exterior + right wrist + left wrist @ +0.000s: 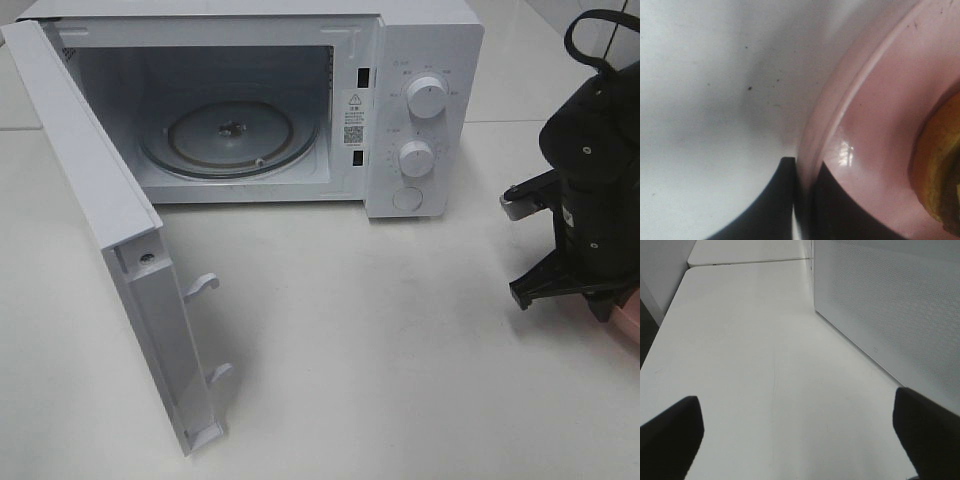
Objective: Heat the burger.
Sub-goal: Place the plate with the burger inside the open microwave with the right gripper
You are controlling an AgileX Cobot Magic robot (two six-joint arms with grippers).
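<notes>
The burger [941, 167] shows only as an orange-brown edge on a round pink plate [880, 115] in the right wrist view. My right gripper [804, 200] is shut on the plate's rim, one dark finger [777, 200] outside it and one inside. In the high view my right arm [590, 170] hangs at the right edge over a sliver of the pink plate [630, 325]; the burger is hidden there. My left gripper [800, 440] stands open over bare table beside the microwave's side wall [890, 305], with nothing between its fingers.
The white microwave [425, 110] stands at the back of the white table [380, 350]. Its door [120, 250] is swung wide open to the left. Inside lies a glass turntable [230, 135] with nothing on it. Two knobs sit on the right panel.
</notes>
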